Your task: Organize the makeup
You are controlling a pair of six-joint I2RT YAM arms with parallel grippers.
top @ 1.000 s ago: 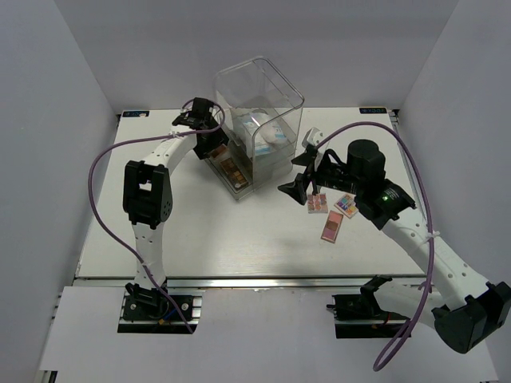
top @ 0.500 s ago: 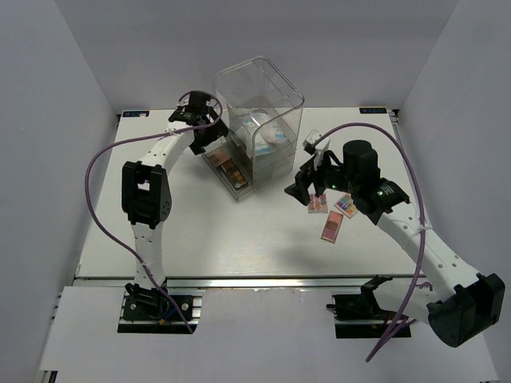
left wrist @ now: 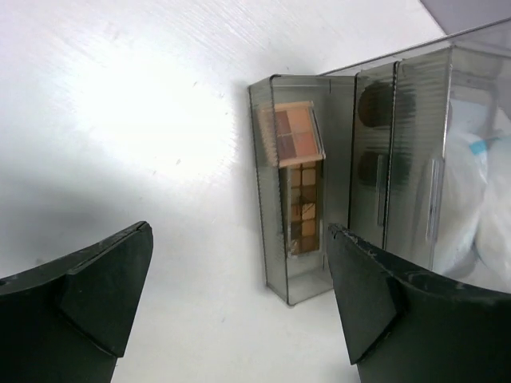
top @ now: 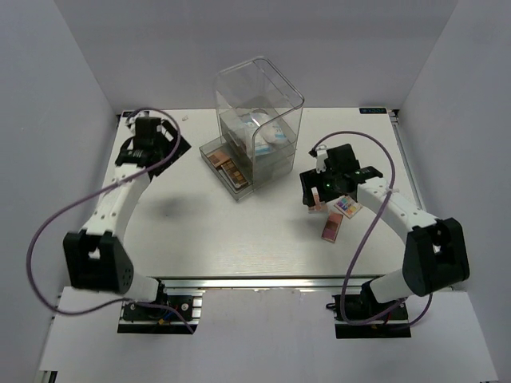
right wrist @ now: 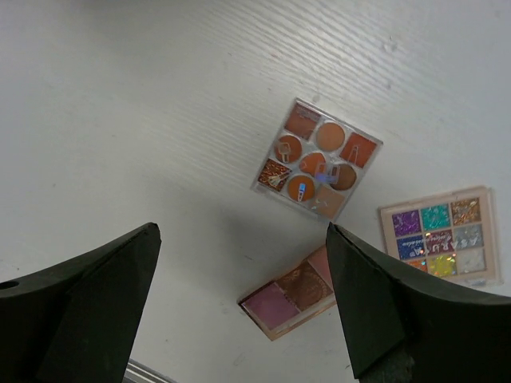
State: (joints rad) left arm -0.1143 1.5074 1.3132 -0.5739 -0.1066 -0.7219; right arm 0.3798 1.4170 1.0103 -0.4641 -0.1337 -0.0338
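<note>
The makeup lies in two groups. Three palettes rest on the table at right: a round-pan brown one, a multicolour one and a pink-and-brown one. My right gripper hovers open just above them, holding nothing. Two brown palettes lie in the pulled-out bottom drawer of the clear drawer box. White packets sit inside the box. My left gripper stands open and empty, well left of the drawer.
The tall clear drawer box stands at the table's rear centre, its bottom drawer sticking out toward the front left. Dark shapes show through the middle drawer. White walls close in the table on both sides and behind.
My left gripper has opened and swung away from the drawer to the far left rear. My right gripper has turned downward and settled over the three palettes.
</note>
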